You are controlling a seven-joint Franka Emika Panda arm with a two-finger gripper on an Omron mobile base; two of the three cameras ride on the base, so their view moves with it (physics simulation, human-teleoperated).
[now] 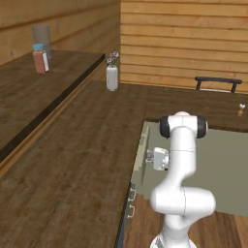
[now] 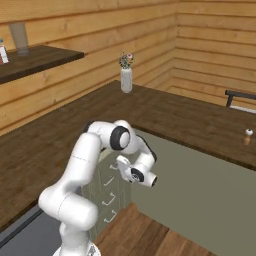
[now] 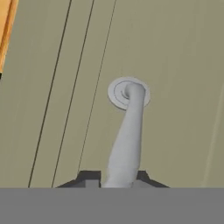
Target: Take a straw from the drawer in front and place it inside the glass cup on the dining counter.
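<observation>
I have the gripper [image 3: 117, 183] closed on the drawer handle [image 3: 127, 135], at the lower centre of the hand view, so I can pull the drawer [image 3: 166, 57] open for the straw.

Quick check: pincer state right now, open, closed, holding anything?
Pincer: closed on the drawer's metal handle, with a fingertip at each side of its near end.
</observation>
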